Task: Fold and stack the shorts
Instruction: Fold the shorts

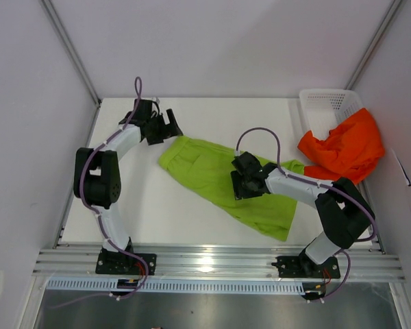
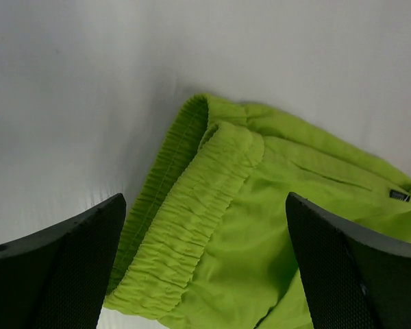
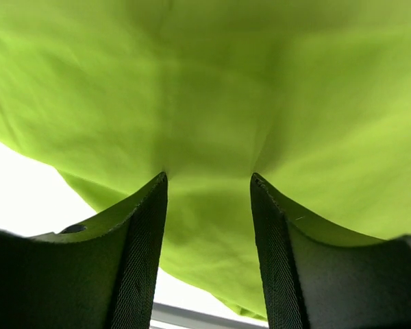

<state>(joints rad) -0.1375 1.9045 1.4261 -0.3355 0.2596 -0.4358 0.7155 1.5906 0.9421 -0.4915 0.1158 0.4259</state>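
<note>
Right wrist and overhead views: the right gripper (image 3: 207, 179), jaws half apart, presses its fingertips into the lime green shorts (image 1: 216, 179) mid-table; whether it grips is unclear. Farther off, the left gripper (image 2: 205, 199) hangs wide open and empty above their waistband (image 2: 181, 205). Overhead alone shows the orange-red shorts (image 1: 346, 147) against the white basket (image 1: 325, 103), far right.

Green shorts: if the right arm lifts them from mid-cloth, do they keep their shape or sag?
Probably sag: the green shorts lie flat and creased, and the cloth puckers where the right gripper presses in. Likely light, since the fabric looks thin with nothing stiff showing. The gathered waistband looks thicker, so it may hang lower and offer a firmer hold.
</note>
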